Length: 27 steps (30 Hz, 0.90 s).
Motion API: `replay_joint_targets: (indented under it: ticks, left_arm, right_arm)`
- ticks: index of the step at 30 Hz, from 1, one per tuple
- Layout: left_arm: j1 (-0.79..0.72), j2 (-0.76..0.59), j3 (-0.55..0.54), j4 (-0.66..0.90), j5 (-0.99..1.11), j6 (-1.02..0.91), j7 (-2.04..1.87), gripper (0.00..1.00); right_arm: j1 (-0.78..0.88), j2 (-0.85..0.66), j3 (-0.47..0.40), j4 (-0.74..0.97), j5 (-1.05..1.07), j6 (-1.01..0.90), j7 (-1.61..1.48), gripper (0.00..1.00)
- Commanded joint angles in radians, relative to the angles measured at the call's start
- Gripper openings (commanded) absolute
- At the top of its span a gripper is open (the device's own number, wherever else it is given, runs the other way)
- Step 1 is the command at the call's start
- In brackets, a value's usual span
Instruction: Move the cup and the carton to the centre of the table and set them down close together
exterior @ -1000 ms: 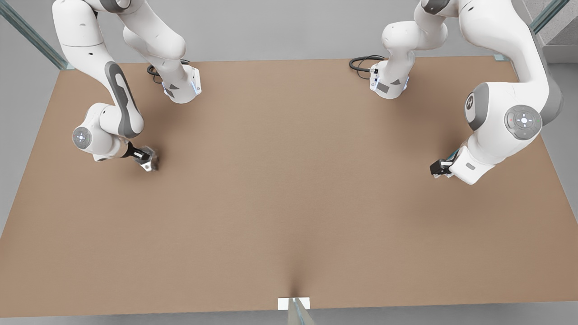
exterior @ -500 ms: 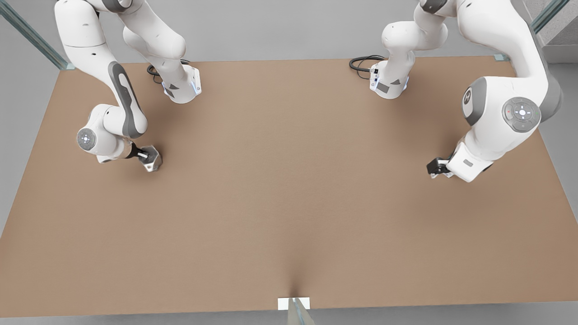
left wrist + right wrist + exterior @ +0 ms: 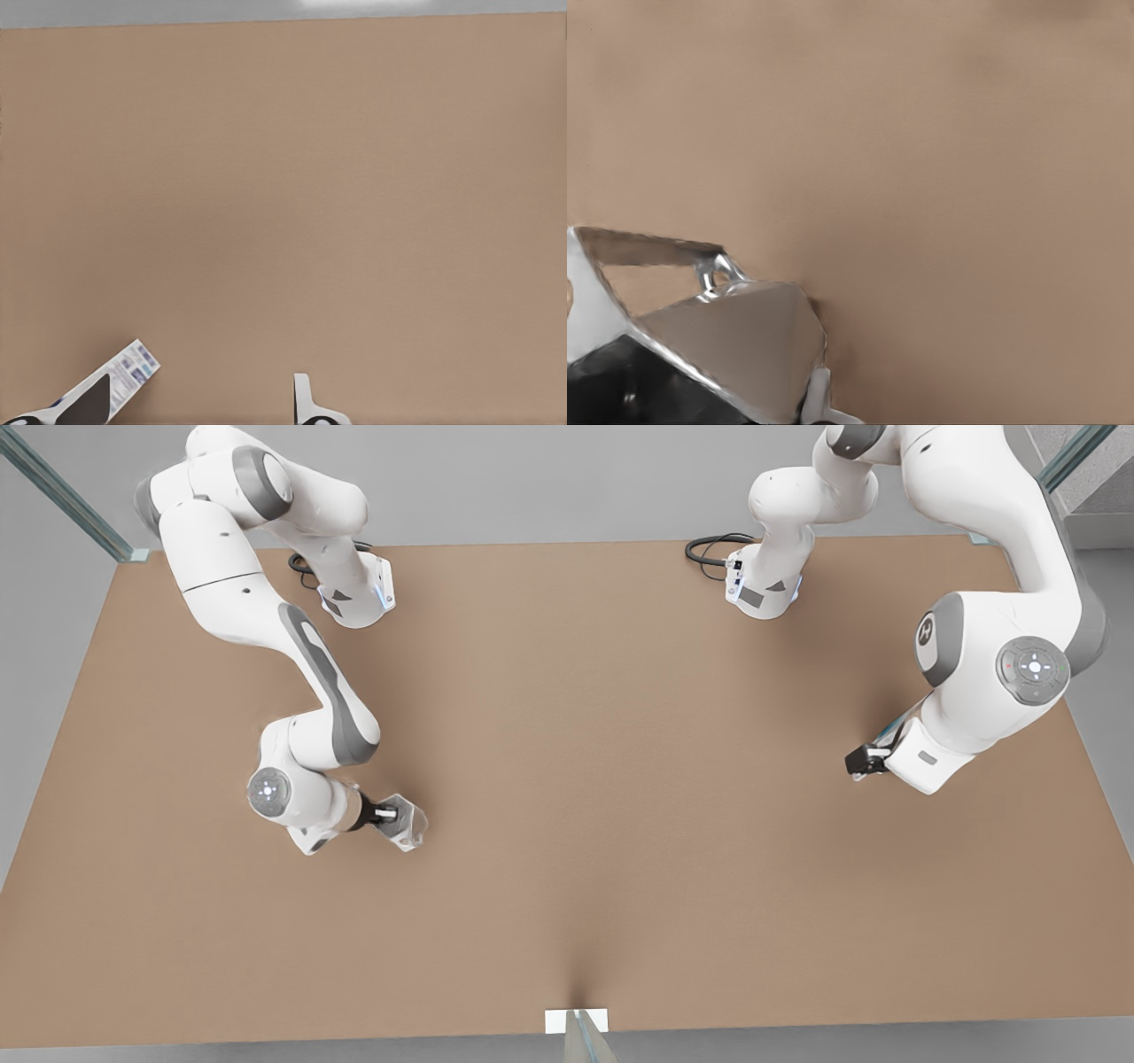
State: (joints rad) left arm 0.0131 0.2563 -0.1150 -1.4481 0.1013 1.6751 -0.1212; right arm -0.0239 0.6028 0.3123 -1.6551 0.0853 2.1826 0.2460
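The pale faceted cup (image 3: 407, 824) hangs in my right gripper (image 3: 395, 817), which is shut on it over the brown table (image 3: 585, 735), left of centre in the front view. The right wrist view shows the cup (image 3: 735, 341) close up beside one white fingertip (image 3: 819, 398). Near the front view's right edge, my left gripper (image 3: 861, 761) is open by the carton. In the left wrist view a white and blue printed corner of the carton (image 3: 133, 367) sticks out past one fingertip. The rest of the carton is hidden.
Both arm bases stand at the table's back edge (image 3: 359, 598) (image 3: 762, 589), each with a black cable beside it. A small white plate (image 3: 576, 1020) sits at the middle of the front edge. Bare tabletop stretches between the two grippers.
My right gripper has carried the cup toward the front edge and toward the table's middle. My left gripper has only shifted slightly and stays near the front view's right side.
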Motion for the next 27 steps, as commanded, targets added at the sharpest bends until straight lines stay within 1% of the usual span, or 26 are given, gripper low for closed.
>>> replay_joint_targets:
  ticks: [1, 2, 3, 4, 5, 7, 8, 9, 10, 11, 12, 13, 15, 16, 18, 20, 22, 25, 27]
  left_arm:
    - [-0.001, 0.0, 0.0, 0.0, 0.001, 0.0, 0.0, 1.0]
    - [-0.001, 0.0, 0.0, 0.0, 0.005, 0.0, -0.009, 1.0]
    - [0.001, -0.002, 0.001, 0.002, 0.011, 0.0, -0.008, 1.0]
    - [0.001, 0.0, 0.001, 0.002, 0.009, 0.0, -0.008, 1.0]
    - [0.007, 0.0, 0.001, 0.002, 0.011, 0.0, -0.008, 1.0]
    - [0.016, 0.003, 0.001, 0.002, 0.009, -0.006, -0.008, 1.0]
    - [0.025, 0.009, 0.001, 0.002, 0.011, -0.012, 0.011, 1.0]
    - [0.084, 0.003, 0.0, 0.003, -0.008, -0.028, 0.044, 1.0]
    - [0.134, 0.001, 0.0, 0.005, -0.015, -0.028, 0.076, 1.0]
    - [0.163, 0.005, 0.001, 0.011, -0.012, -0.028, 0.19, 1.0]
    - [0.192, -0.002, 0.0, 0.012, -0.014, -0.031, 0.225, 1.0]
    - [0.192, -0.002, 0.001, 0.025, -0.015, -0.032, 0.288, 1.0]
    - [0.202, -0.006, -0.002, 0.069, -0.017, -0.117, 0.379, 1.0]
    - [0.211, -0.003, 0.003, 0.068, -0.018, -0.109, 0.486, 1.0]
    - [0.291, -0.018, 0.001, 0.045, -0.02, -0.109, 0.672, 1.0]
    - [0.34, -0.015, 0.001, 0.017, -0.02, -0.114, 0.827, 1.0]
    - [0.364, 0.001, 0.0, 0.009, -0.018, -0.114, 0.9, 1.0]
    - [0.369, 0.008, 0.0, 0.006, -0.02, -0.114, 0.997, 1.0]
    - [0.378, -0.006, -0.002, -0.032, -0.029, -0.118, 0.997, 1.0]
  right_arm:
    - [0.039, 0.028, -0.025, 0.052, 0.011, -0.01, 0.009, 0.21]
    - [0.2, 0.098, -0.163, 0.195, 0.114, -0.052, 0.01, 0.21]
    - [0.309, 0.161, -0.249, 0.302, 0.189, -0.055, 0.01, 0.21]
    - [0.383, 0.212, -0.32, 0.386, 0.251, -0.084, 0.01, 0.21]
    - [0.466, 0.268, -0.409, 0.46, 0.333, -0.095, 0.01, 0.21]
    - [0.573, 0.376, -0.556, 0.574, 0.455, -0.138, 0.012, 0.21]
    - [0.593, 0.403, -0.579, 0.607, 0.478, -0.138, 0.038, 0.22]
    - [0.608, 0.428, -0.579, 0.647, 0.485, -0.13, 0.081, 0.23]
    - [0.61, 0.443, -0.581, 0.667, 0.491, -0.124, 0.092, 0.26]
    - [0.61, 0.448, -0.582, 0.669, 0.491, -0.118, 0.091, 0.67]
    - [0.61, 0.451, -0.587, 0.684, 0.491, -0.118, 0.091, 1.0]
    - [0.61, 0.456, -0.593, 0.686, 0.491, -0.106, 0.09, 1.0]
    - [0.615, 0.457, -0.593, 0.686, 0.491, -0.102, 0.088, 1.0]
    - [0.615, 0.457, -0.593, 0.686, 0.491, -0.102, 0.088, 1.0]
    - [0.615, 0.457, -0.593, 0.686, 0.493, -0.102, 0.088, 1.0]
    - [0.615, 0.454, -0.592, 0.684, 0.493, -0.096, 0.09, 1.0]
    - [0.615, 0.442, -0.588, 0.679, 0.493, -0.096, 0.09, 1.0]
    - [0.615, 0.362, -0.584, 0.666, 0.495, -0.102, 0.091, 1.0]
    - [0.616, 0.304, -0.582, 0.606, 0.493, -0.113, 0.091, 1.0]
